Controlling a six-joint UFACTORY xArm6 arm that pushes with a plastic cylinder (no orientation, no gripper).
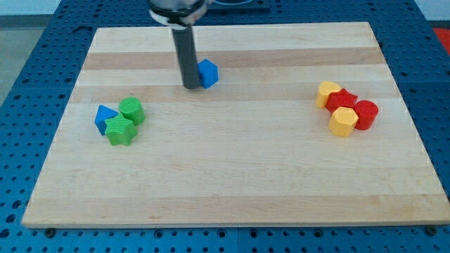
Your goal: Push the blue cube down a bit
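Observation:
The blue cube (208, 73) lies on the wooden board (232, 176) in the upper middle of the view. My tip (190, 86) stands right beside the cube's left side, touching or almost touching it, with the dark rod rising to the view's top.
At the view's left sit a blue triangular block (105, 117), a green cylinder (131, 109) and a green star block (120, 131), packed together. At the right sit a yellow block (327, 93), a red star-like block (343, 100), a yellow hexagonal block (342, 121) and a red cylinder (365, 114).

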